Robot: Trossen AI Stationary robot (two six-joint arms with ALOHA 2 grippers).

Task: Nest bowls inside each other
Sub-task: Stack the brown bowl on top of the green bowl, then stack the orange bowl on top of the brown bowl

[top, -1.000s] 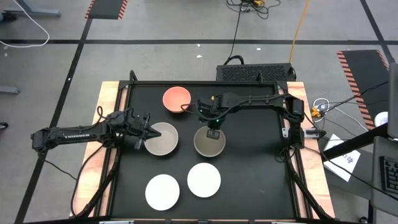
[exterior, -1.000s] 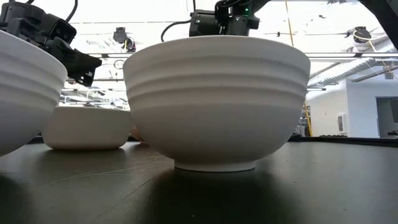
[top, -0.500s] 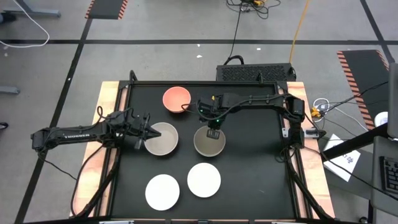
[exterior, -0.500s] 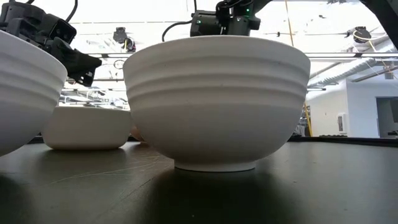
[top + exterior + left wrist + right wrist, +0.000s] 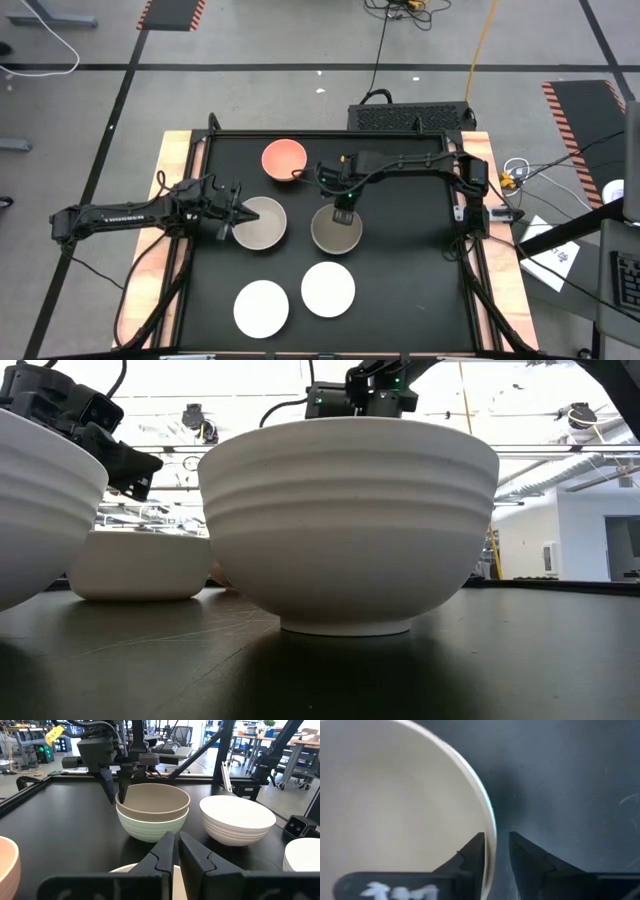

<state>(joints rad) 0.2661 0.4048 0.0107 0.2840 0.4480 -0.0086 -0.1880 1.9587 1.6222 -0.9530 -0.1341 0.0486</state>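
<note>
You could see white letters on the left arm (image 5: 120, 212) in the high view, but they were too small to read. A blurry white mark showed on the right gripper's (image 5: 495, 851) body in its wrist view, and you could not read that either. The right gripper stood over the far rim of the olive-grey bowl (image 5: 336, 230). One finger was inside the rim and one was outside, with a small gap, so the jaws were open a little and the rim sat between them. In the left wrist view that bowl sat inside the mint green bowl (image 5: 150, 826), and the two made one stack in the middle of the black table (image 5: 410, 270). The left gripper (image 5: 237, 208) was at the left rim of the beige-grey bowl (image 5: 262, 223). Its fingers (image 5: 165, 854) were almost together, with only a thin slit between them, and they held nothing. The salmon-orange bowl (image 5: 284, 160) sat at the far side of the table. The two white bowls (image 5: 262, 307) (image 5: 328, 288) sat side by side at the near side.
</note>
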